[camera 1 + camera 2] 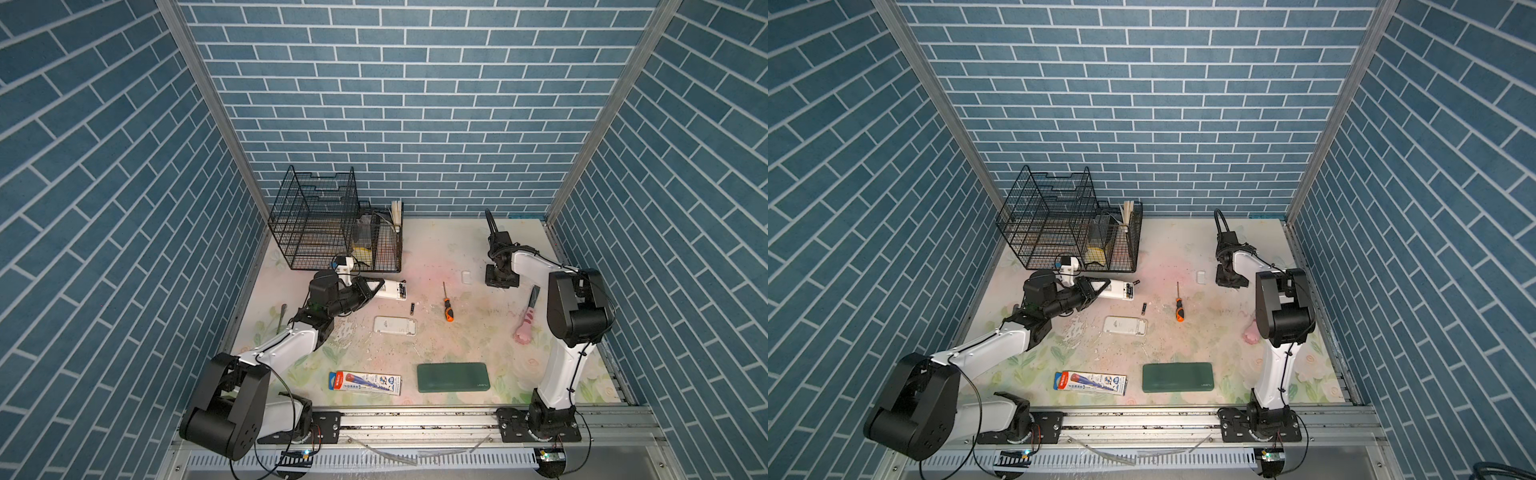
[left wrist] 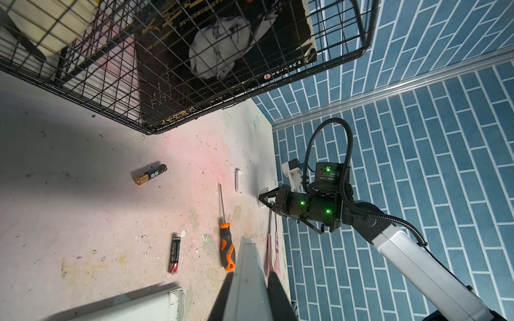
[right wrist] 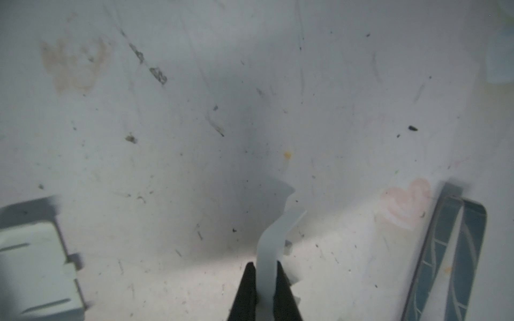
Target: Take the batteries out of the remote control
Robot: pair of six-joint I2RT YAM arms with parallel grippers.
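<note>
My left gripper (image 1: pixel 376 289) (image 2: pixel 250 278) is shut on the white remote control (image 1: pixel 392 289) (image 1: pixel 1119 289), held well above the table in front of the wire basket. The remote's open battery bay (image 1: pixel 401 290) faces right; its contents cannot be made out. Two batteries lie loose on the table: a black and gold one (image 2: pixel 150 174) (image 1: pixel 1136 282) near the remote's end, and a black and red one (image 2: pixel 174 254) (image 1: pixel 412 308) closer to the front. My right gripper (image 1: pixel 500 282) (image 3: pixel 264 264) points down at the back right, shut on a white curved plastic strip (image 3: pixel 274 236).
An orange-and-black screwdriver (image 1: pixel 447 309) lies mid-table. A small white cover (image 1: pixel 466 277) lies next to my right gripper. A second white remote-like shell (image 1: pixel 395 325), a pink-handled knife (image 1: pixel 527 320), a green case (image 1: pixel 454 377), a printed box (image 1: pixel 365 382) and the wire basket (image 1: pixel 316 220) are also there.
</note>
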